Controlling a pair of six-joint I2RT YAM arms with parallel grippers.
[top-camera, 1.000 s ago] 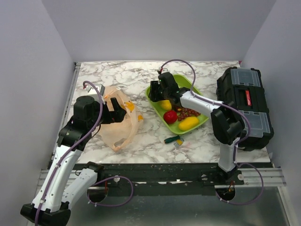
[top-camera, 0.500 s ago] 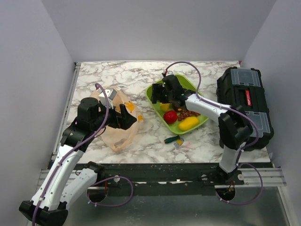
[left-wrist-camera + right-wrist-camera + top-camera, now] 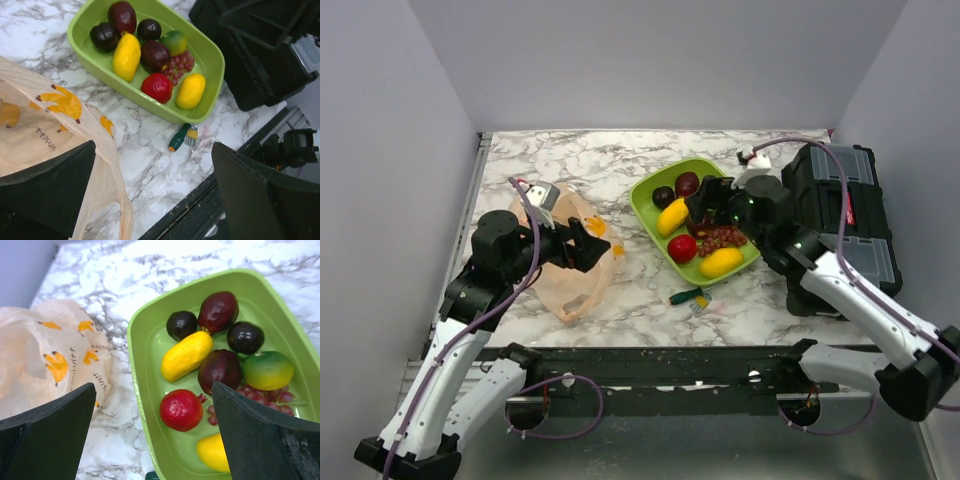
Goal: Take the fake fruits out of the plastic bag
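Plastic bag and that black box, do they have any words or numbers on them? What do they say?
Plastic bag: small dark print next to the orange marks, too blurred to read.
Black toolbox: a red label on the lid, too small to read.
Green tray and fake fruits: no writing on them.
So there is nothing here that can be quoted.

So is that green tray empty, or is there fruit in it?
Not empty. The green tray holds several fake fruits: yellow, red, dark purple and green pieces, plus grapes.
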